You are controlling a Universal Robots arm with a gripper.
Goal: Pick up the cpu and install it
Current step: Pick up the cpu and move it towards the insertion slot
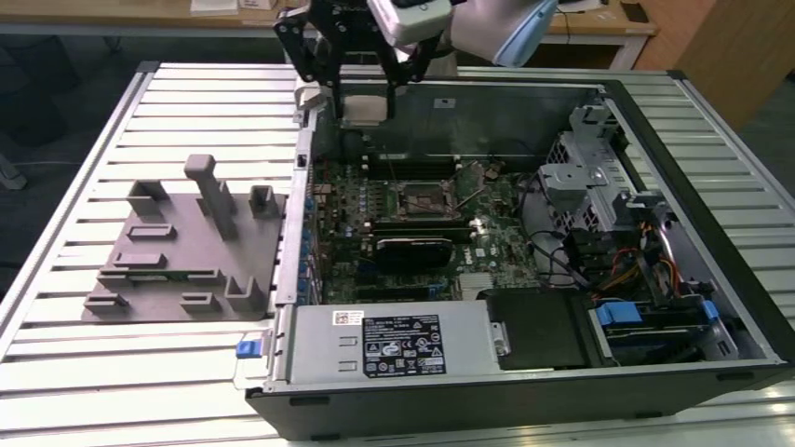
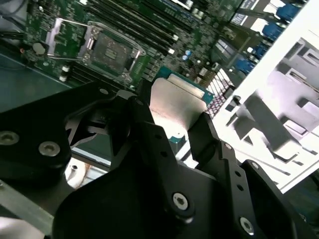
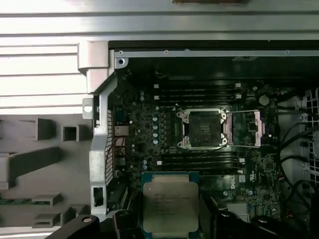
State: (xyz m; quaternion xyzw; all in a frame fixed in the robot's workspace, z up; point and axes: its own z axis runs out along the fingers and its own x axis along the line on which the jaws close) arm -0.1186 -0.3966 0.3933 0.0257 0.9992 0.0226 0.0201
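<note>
Pincer clamped on cpu
Held above the case on the bench, well apart from the open socket.

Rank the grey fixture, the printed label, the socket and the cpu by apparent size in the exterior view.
Largest to smallest: grey fixture; printed label; then socket and cpu, which look about alike. The cpu is lifted above the case, so I would not rank those two.

Part-hidden bits
Can't see cpu side edges behind hand fingers in first wrist view; can't read its print; lose grey fixture & arm at pic edges.
</note>
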